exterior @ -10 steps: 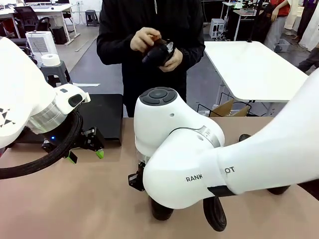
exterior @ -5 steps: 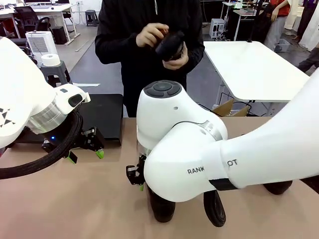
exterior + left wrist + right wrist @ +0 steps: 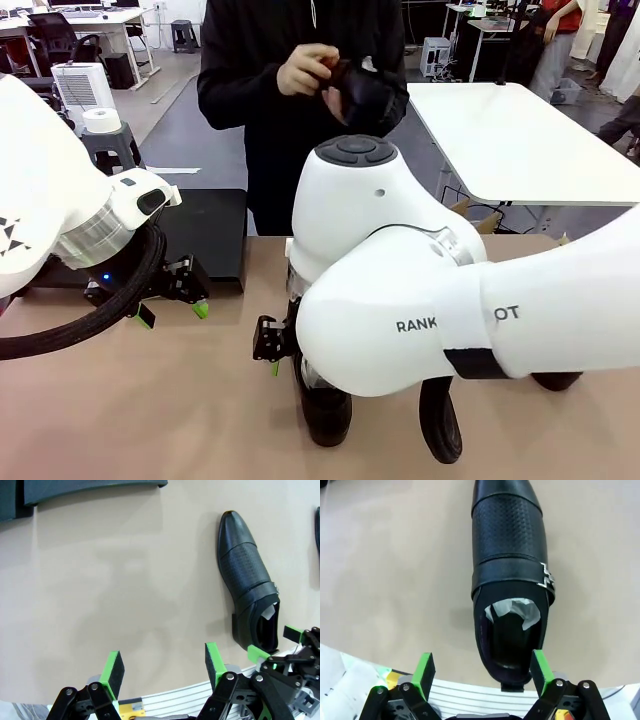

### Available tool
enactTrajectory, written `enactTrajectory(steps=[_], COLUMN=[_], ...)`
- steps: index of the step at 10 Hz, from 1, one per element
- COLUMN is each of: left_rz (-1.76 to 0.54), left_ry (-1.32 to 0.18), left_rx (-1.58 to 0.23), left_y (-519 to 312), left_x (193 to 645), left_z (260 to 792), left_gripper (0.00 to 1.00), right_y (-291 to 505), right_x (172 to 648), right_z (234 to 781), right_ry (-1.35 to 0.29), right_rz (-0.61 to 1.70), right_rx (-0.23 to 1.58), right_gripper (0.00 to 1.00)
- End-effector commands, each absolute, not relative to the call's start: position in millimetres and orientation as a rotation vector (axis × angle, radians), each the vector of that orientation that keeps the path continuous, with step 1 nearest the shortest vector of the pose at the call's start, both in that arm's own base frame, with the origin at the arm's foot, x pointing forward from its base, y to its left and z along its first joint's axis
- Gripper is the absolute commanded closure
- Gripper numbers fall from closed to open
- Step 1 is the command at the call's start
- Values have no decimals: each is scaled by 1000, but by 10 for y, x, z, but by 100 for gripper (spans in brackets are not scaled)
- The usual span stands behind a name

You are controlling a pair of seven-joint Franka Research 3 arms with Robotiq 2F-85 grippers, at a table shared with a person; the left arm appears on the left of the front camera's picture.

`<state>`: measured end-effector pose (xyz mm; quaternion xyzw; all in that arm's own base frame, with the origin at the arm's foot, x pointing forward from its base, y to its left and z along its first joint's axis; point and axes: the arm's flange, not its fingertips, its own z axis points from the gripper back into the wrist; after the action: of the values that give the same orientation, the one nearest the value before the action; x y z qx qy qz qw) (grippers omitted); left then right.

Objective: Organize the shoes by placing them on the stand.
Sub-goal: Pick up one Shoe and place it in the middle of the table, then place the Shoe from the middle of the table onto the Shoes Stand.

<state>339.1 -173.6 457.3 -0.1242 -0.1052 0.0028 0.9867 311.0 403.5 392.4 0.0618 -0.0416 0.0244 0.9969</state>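
Brown desk (image 3: 200, 400) runs across our side of the room, with a white desk (image 3: 510, 140) and office floor beyond it. One shoe (image 3: 510, 575) lies flat on the brown top, toe pointing away from our right hand (image 3: 482, 667). That hand hangs over the heel with its fingers apart. One pad is close by the heel's side and the other stands well off, so nothing is clamped. We judge the wide spread is there to let the fingers drop round the heel wall, the stiffest part to pinch. The grip looks off-centre and may want a small shift first. Our left hand (image 3: 164, 667) hovers over bare desk with its fingers also apart and nothing between them, near the stand (image 3: 205, 235). The stand sits at the desk's far left edge, and no shoe shows on the part we can see. The person (image 3: 260, 100) across the desk holds a second shoe (image 3: 365, 95) at chest height in both their hands, perhaps ready to pass or place it. From the front, our right arm's bulk hides most of the shoe, and a black cable (image 3: 440, 420) hangs beside it. Our left hand lies roughly on the line from the shoe to the stand, so we would expect to steer round it.
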Motion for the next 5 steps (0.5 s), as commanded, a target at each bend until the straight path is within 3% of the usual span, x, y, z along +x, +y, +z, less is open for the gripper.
enactTrajectory(steps=[1, 5], left_rz=[1, 1], left_ry=[-212, -212], left_rx=[-250, -250], left_y=[-1714, -1714], left_x=[3392, 3392], left_z=[4563, 4563], left_gripper=[15, 15], right_y=[4120, 4120], right_x=[3180, 3180], right_z=[3865, 3865], right_ry=[-107, -107], right_rz=[51, 51], right_rx=[117, 117], right_gripper=[0, 0])
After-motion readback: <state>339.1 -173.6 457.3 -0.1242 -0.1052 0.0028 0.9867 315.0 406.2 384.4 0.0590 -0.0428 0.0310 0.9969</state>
